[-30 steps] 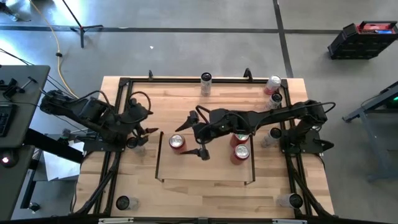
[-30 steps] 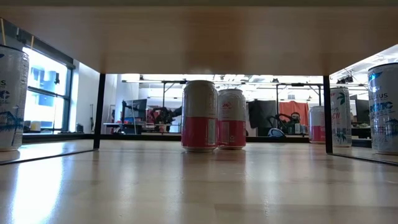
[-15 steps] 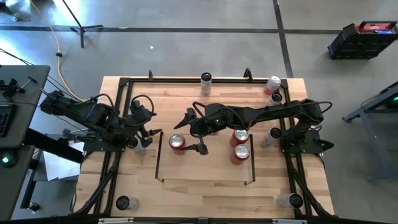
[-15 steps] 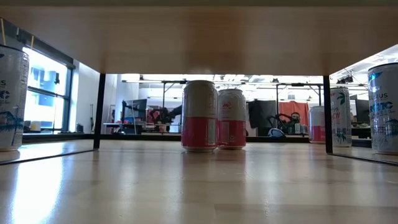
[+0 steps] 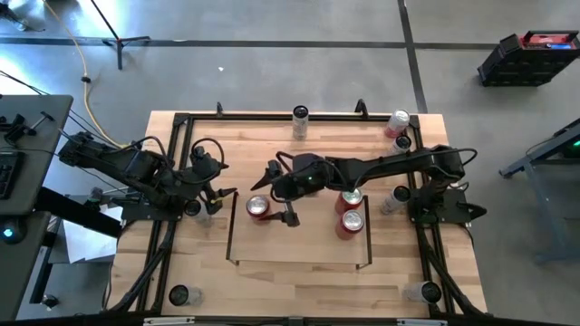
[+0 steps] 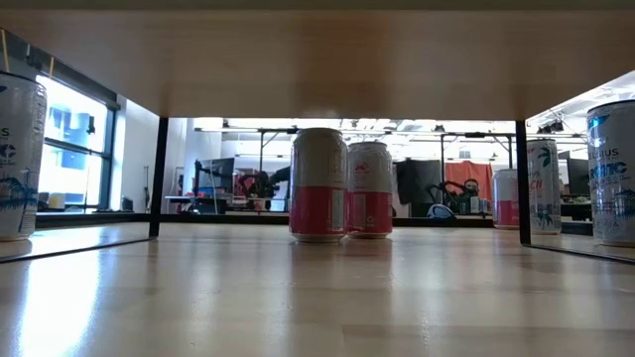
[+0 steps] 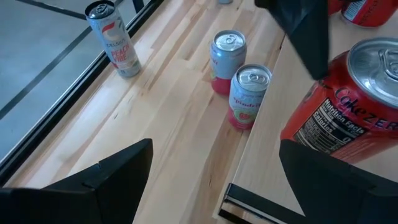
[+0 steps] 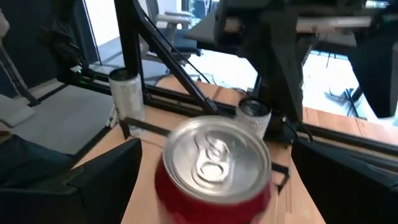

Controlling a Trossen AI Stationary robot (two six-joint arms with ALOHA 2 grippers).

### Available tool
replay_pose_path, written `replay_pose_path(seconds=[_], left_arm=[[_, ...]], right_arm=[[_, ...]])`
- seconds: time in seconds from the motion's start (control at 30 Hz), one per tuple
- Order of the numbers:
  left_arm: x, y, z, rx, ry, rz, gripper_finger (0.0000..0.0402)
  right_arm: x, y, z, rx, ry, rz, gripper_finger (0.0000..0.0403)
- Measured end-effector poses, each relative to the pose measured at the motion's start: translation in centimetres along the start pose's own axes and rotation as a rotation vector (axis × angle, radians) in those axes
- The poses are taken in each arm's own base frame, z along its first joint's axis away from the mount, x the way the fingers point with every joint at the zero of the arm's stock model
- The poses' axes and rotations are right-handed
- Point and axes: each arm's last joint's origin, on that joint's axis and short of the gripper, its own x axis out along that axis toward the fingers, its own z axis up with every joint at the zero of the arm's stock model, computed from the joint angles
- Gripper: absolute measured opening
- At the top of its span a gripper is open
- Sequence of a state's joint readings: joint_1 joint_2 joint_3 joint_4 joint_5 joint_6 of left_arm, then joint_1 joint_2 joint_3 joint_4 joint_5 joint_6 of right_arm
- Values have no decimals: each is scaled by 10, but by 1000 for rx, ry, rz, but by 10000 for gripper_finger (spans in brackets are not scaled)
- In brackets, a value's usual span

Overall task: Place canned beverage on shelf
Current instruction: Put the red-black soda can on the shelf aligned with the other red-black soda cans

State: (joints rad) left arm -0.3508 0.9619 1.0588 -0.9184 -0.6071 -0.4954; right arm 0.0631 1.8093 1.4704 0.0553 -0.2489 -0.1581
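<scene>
Wooden table (image 5: 299,276): right gripper (image 5: 280,192), fingers apart, is approaching the red can (image 5: 258,207) standing on the shelf (image 5: 233,237). Left gripper (image 5: 217,190) waits open.

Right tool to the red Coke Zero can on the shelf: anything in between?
Nothing visible. The right tool hangs open right beside the red Coke Zero can, which stands on top of the shelf; the wrist view shows the can top between its fingers. The two other red cans stand off to the far side.
</scene>
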Motion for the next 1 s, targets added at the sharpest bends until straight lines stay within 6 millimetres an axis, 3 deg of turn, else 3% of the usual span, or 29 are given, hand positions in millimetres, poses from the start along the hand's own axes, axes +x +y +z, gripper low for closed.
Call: replay_pose_path(seconds=[0.4,1.0], left_arm=[[0,0,0,-9,1,-5,341],[-4,-5,-2,14,1,-35,341]], right_arm=[[8,-10,-10,113,-1,24,379],[8,-9,-10,108,-2,27,298]])
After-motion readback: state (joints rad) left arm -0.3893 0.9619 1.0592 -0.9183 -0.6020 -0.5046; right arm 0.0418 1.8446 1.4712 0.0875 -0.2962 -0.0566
